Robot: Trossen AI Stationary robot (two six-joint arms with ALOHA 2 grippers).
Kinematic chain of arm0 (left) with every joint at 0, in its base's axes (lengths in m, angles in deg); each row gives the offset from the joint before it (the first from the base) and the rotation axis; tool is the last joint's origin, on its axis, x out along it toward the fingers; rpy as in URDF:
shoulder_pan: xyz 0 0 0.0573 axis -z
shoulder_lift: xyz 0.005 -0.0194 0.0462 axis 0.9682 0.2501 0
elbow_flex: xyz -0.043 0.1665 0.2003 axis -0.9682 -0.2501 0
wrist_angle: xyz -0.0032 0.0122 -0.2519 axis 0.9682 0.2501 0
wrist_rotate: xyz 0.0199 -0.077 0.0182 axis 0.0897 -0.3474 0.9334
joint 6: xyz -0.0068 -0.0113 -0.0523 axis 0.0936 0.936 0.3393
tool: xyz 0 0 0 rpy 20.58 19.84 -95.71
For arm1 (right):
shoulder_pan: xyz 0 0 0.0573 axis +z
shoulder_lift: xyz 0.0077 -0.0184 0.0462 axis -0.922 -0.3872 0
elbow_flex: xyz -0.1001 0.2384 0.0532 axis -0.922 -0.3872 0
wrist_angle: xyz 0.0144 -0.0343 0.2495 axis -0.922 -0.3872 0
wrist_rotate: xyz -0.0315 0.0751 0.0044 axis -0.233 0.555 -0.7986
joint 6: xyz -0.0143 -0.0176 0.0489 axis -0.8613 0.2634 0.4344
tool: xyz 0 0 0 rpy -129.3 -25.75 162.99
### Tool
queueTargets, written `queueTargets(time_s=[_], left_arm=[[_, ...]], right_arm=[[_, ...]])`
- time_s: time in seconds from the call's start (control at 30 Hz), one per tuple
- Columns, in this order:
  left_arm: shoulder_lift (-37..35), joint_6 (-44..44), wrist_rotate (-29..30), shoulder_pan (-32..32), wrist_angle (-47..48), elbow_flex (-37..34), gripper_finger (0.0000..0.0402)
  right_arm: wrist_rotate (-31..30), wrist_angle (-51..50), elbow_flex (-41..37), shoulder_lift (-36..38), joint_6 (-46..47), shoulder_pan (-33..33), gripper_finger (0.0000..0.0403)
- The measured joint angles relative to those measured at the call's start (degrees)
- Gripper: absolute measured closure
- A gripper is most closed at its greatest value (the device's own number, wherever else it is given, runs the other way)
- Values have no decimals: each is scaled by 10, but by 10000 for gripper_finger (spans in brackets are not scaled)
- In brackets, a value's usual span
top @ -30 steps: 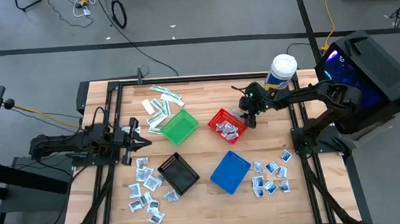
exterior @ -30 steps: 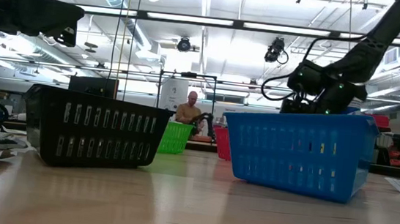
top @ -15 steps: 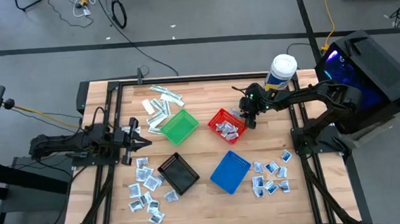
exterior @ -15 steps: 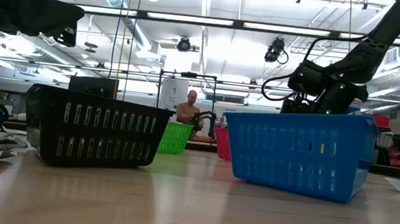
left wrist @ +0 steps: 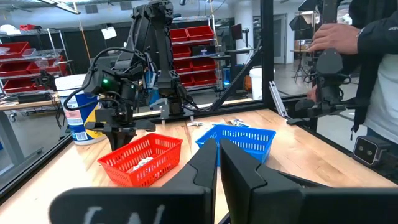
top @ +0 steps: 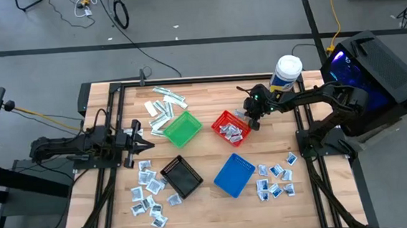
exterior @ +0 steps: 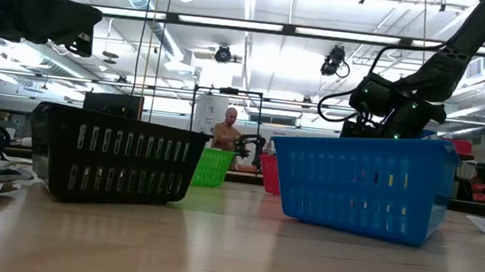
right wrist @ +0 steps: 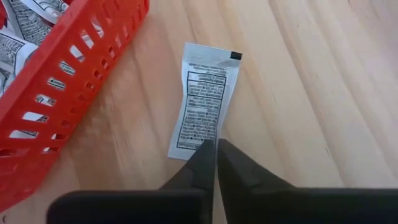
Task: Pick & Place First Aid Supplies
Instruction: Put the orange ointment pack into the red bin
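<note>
My right gripper (right wrist: pixel 216 148) pinches one packet (right wrist: pixel 205 99) lying on the table beside the red basket (top: pixel 231 127), at its one o'clock. A few sachets are inside; most supplies (top: pixel 149 193) remain scattered.

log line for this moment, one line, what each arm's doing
right gripper: shut on packet beside red basket | left gripper: shut, empty, waiting at table's left | packet on table

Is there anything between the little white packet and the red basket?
No. In the right wrist view only bare wood separates the packet from the red basket. The right gripper, shut, has its fingertips at the packet's near edge.
</note>
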Motion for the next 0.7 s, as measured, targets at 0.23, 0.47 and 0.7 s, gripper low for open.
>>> queueTargets(time_s=[0.23, 0.47, 0.7], left_arm=[[0, 0, 0, 0, 0, 0, 376], [0, 0, 0, 0, 0, 0, 376], [0, 0, 0, 0, 0, 0, 376]], right_arm=[[1, 0, 0, 0, -1, 0, 400], [-8, 0, 4, 1, 1, 0, 401], [-36, -3, 23, 30, -6, 0, 402]])
